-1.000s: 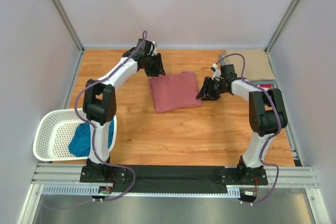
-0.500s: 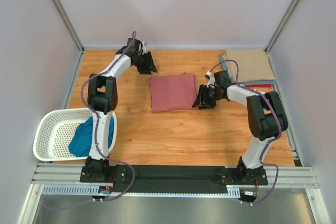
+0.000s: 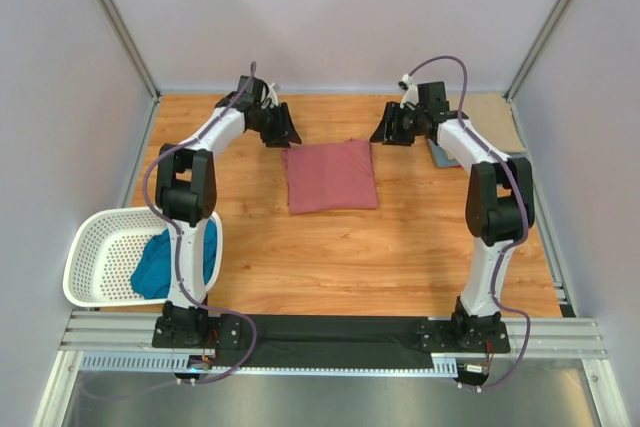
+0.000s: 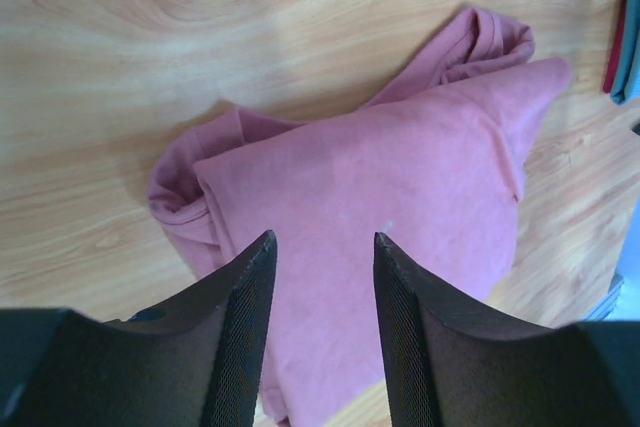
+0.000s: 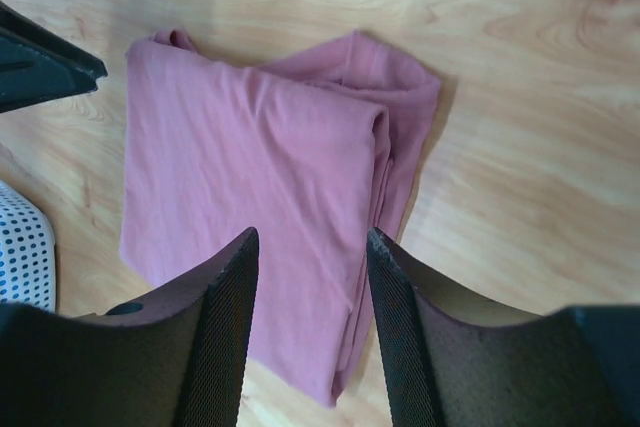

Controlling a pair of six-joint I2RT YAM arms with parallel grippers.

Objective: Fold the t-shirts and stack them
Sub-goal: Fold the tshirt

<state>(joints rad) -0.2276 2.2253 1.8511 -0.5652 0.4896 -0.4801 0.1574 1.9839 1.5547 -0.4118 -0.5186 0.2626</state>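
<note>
I am holding my left gripper (image 4: 322, 239) with its jaws apart and nothing between them. It is hovering at the far left corner of the folded dusty rose t-shirt (image 3: 330, 175). I am holding my right gripper (image 5: 311, 235) the same way, released and empty, at the far right corner of that shirt. The shirt is lying flat near the middle of the wooden table (image 3: 400, 247), apart from both sets of fingers. A teal t-shirt (image 3: 160, 265) is sitting crumpled in the white basket (image 3: 85, 237) at the near left. A tan t-shirt (image 3: 495, 112) is lying on a stack at the far right corner, behind my right arm.
</note>
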